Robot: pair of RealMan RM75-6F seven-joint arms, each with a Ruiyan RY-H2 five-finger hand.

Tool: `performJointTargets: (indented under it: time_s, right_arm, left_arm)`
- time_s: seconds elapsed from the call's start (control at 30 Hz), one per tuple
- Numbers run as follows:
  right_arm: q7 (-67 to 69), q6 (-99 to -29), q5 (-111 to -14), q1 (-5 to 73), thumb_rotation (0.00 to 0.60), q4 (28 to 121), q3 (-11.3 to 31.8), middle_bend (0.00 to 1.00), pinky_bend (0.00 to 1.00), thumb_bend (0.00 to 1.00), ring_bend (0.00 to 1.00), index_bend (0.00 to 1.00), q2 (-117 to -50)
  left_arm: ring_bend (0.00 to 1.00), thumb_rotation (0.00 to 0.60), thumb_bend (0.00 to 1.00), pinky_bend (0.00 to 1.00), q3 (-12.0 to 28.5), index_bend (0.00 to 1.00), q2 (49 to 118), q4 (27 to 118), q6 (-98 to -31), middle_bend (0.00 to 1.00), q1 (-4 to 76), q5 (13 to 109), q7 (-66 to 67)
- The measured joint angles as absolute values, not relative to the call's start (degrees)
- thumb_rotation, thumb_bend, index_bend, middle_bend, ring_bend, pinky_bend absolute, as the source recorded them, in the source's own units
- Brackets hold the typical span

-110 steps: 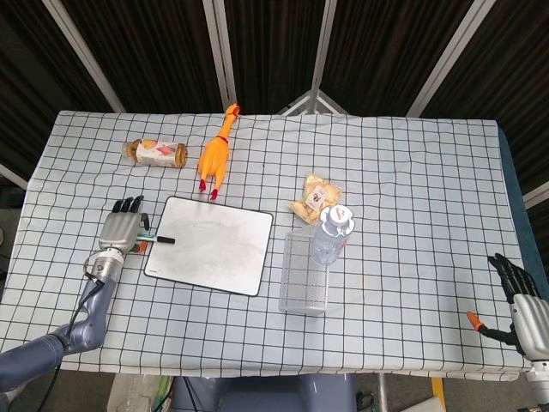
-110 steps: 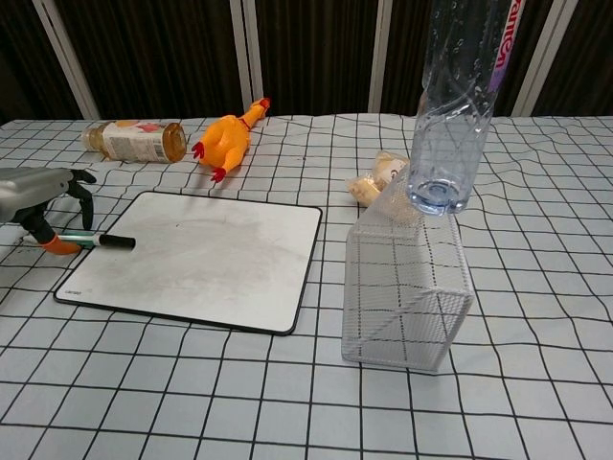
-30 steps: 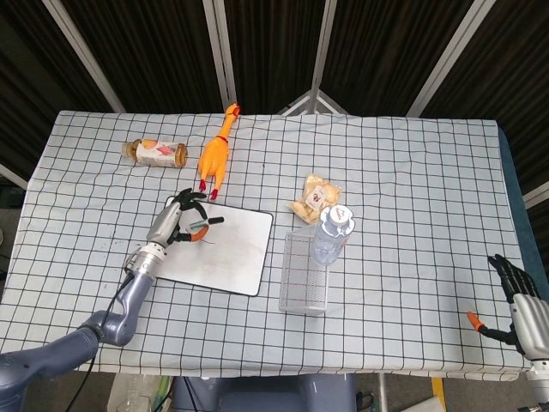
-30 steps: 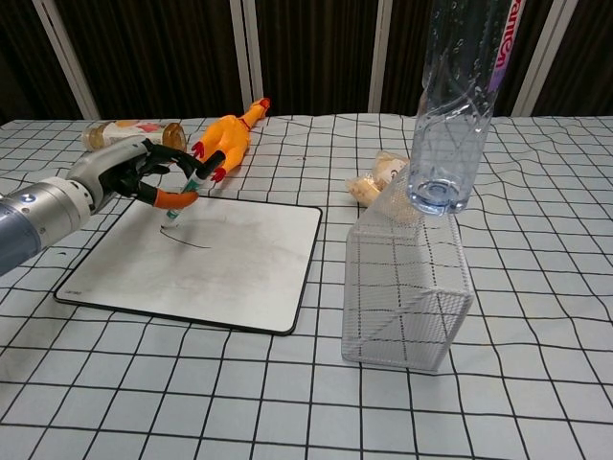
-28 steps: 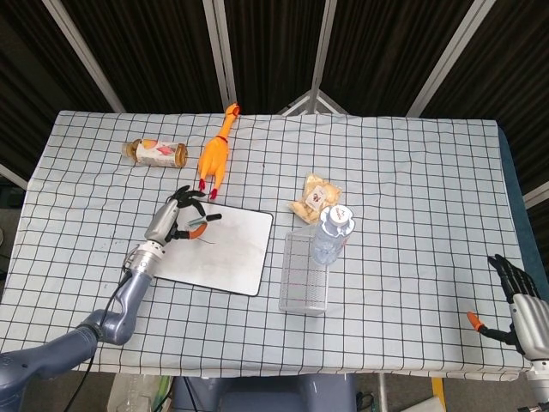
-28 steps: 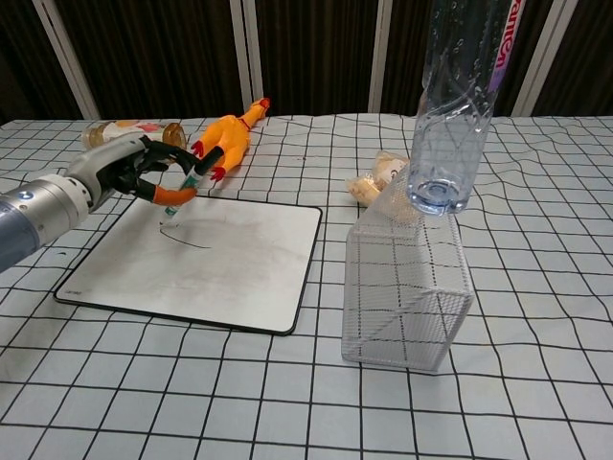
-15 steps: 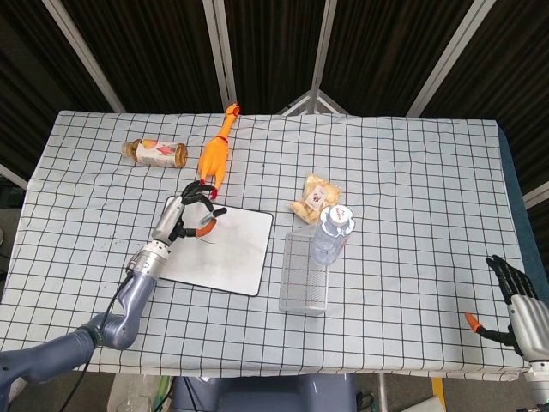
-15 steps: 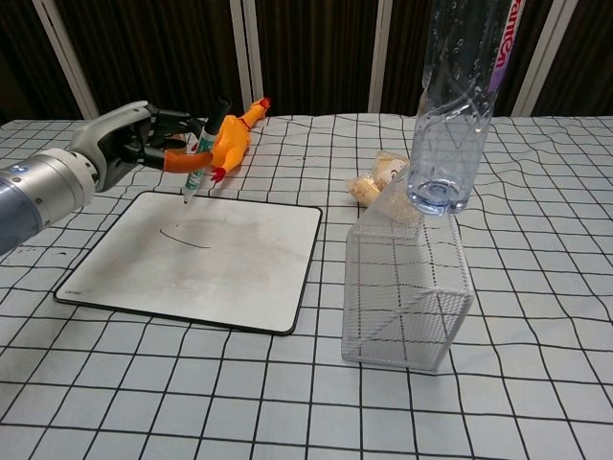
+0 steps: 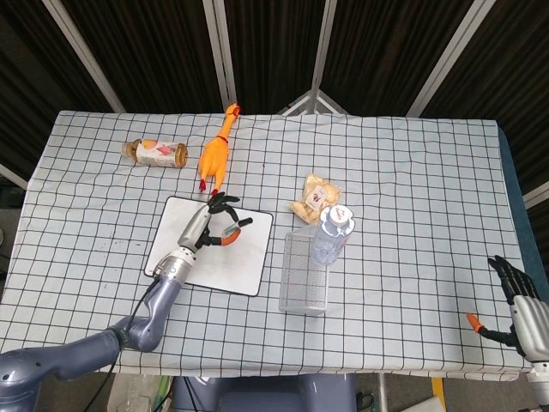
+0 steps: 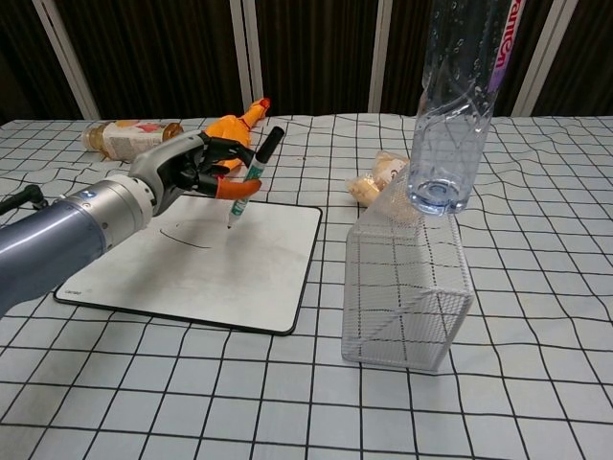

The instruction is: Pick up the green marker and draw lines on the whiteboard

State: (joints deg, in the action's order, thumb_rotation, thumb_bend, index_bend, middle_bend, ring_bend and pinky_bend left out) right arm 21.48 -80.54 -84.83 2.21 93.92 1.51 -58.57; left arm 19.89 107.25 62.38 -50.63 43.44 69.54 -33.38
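My left hand grips the green marker, which has a black cap end pointing up and its tip pointing down over the whiteboard. The tip hovers just above or at the board's upper middle; I cannot tell whether it touches. A short dark curved line is drawn on the board to the left of the tip. My right hand hovers open over the table's front right corner, far from the board.
A rubber chicken and a lying bottle are behind the board. A wire mesh basket with a clear water bottle standing on it stands right of the board. A snack bag lies behind the basket.
My left hand lifted the marker off the board after drawing a short curve, then carried it to the right across the board's upper part. The right hand stayed put.
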Motion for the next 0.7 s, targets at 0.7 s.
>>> performJointTargets:
  time_s: [0.7]
  right_arm:
    - [21.52,-80.31,-84.71,2.30,0.600,94.00,1.60,0.00,0.00,0.27,0.00,0.00,-58.32]
  left_arm:
    - [0.00,0.600,0.55,0.01,19.71,0.72,109.86,59.72,-48.97,0.19,44.81,68.36,-31.77]
